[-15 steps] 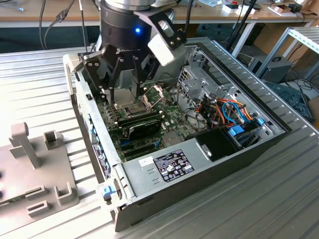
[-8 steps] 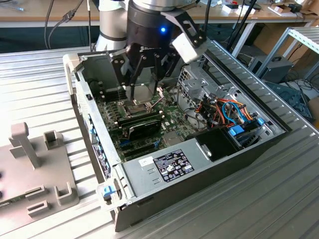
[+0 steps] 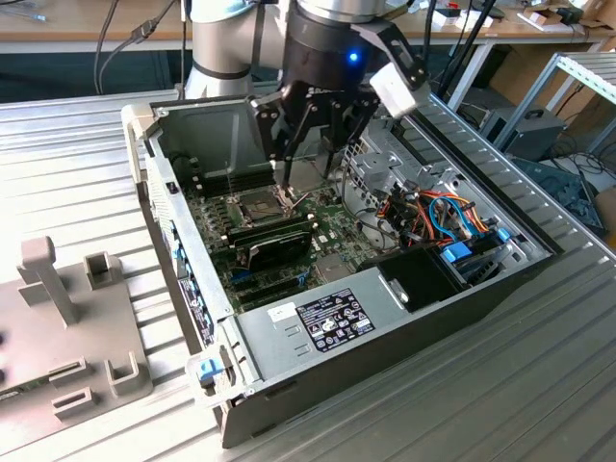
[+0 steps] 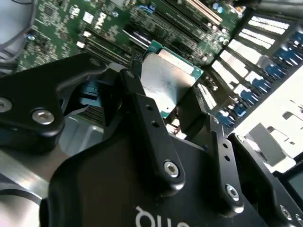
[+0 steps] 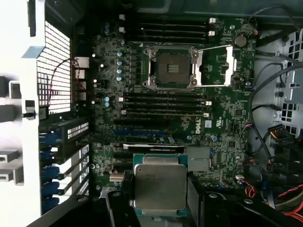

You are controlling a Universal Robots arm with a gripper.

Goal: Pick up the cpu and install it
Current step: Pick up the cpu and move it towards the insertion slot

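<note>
Slippage is the nearest worry. The gripper (image 4: 161, 109) pinches the cpu (image 5: 160, 187) by two opposite edges, its black fingers (image 4: 147, 118) pressed against the chip's sides with the dull metal top facing the first wrist camera. With only thin edges held, the chip could probably tilt or slide in that pinch if it met any resistance.

Below the fingertips lies the green motherboard (image 5: 227, 118), with the chip hanging clear of it. The long memory slots (image 5: 163, 101) lie between the held chip and its target. Farther out from the gripper, the dark square socket (image 5: 171, 68) is open and bare. Its hinged metal frame (image 5: 222, 66) is swung aside just beside it.

The main danger seems to be the landing. A chip set down askew, turned the wrong way or off to one side would likely bend the socket's contacts or sit proud. The fingers reach past the chip's edges, so they might strike the socket's rim or the frame during a descent and knock the chip out of line. Whether the chip's corners match the socket's keying cannot be told.

Farther from the tool, in the exterior view, the black expansion card (image 3: 274, 245) stands near the socket. A bundle of coloured cables (image 3: 433, 217) lies well apart, inside the computer case (image 3: 183, 250).
</note>
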